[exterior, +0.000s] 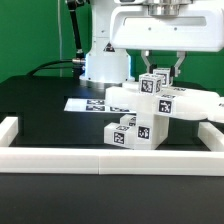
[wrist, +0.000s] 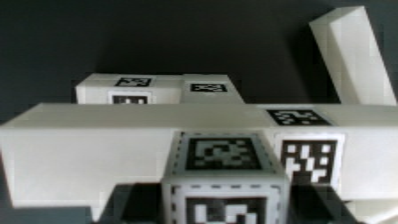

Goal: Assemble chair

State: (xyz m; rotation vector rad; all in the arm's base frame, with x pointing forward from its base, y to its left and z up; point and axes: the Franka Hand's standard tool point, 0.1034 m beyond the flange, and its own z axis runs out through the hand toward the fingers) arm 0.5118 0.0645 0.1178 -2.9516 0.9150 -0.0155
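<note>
My gripper (exterior: 160, 76) hangs over the middle of the table, shut on a small white tagged chair block (exterior: 152, 84). In the wrist view the block (wrist: 226, 198) fills the gap between the dark fingers (wrist: 132, 203) of the gripper (wrist: 226, 212). The block is held against the top of a large flat white chair part (exterior: 178, 103), which also shows in the wrist view (wrist: 125, 135) with several tags. Under and in front of it stand chunky tagged chair pieces (exterior: 130, 132), seen in the wrist view (wrist: 160, 88) beyond the flat part. A long white part (wrist: 349, 55) lies slanted beside them.
The marker board (exterior: 88, 103) lies flat on the black table at the exterior view's left of the parts. A low white border wall (exterior: 110, 157) runs along the front and both sides. The robot base (exterior: 103, 62) stands at the back.
</note>
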